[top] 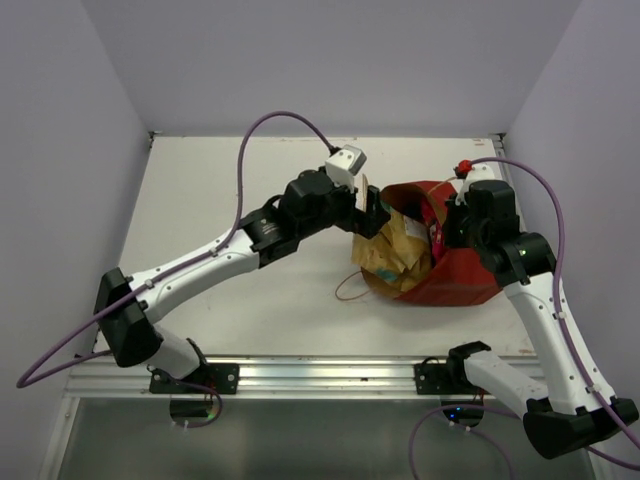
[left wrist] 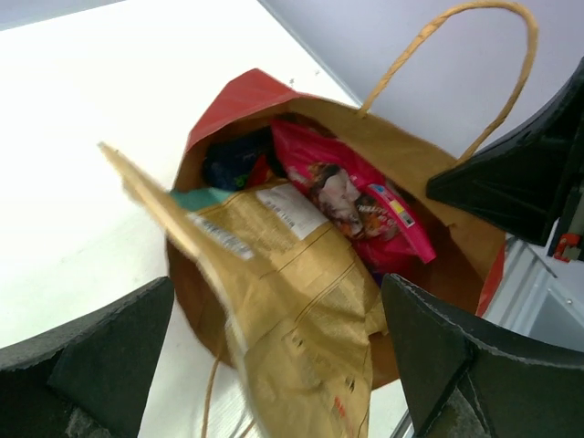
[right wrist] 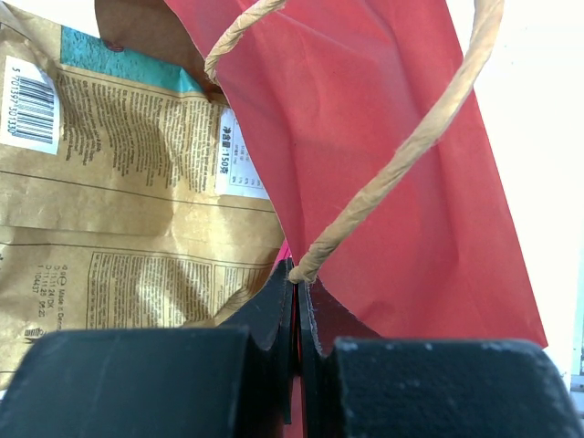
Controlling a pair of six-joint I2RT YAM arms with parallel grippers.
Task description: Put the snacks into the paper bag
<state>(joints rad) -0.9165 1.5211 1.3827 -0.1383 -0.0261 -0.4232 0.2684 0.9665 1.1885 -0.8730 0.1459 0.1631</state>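
White tabletop (top: pixel 250 190) bears the paper bag (top: pixel 455 275), tipped with its mouth toward the left arm and its rim pinched in the right end effector (right wrist: pixel 297 283), while the left end effector (left wrist: pixel 274 342), fingers spread, flanks the tan kraft pouch (left wrist: pixel 292 274) half inside, so nudging it deeper along the bag probably works best.

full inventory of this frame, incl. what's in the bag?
paper bag: 1, red-brown, lying on its side, right of centre
tan kraft pouch: 1, tan, white label, sticking out of bag mouth
pink packet: 1, pink, inside bag behind pouch
dark packet: 1, blue-black, deep in bag, mostly hidden
string handles: 2, tan, on bag rim
table: 1, white, under everything
cables: 2, purple, along arms
left gripper: 1, black, open, at bag mouth, pouch between fingers
right gripper: 1, black, shut on bag rim by a handle
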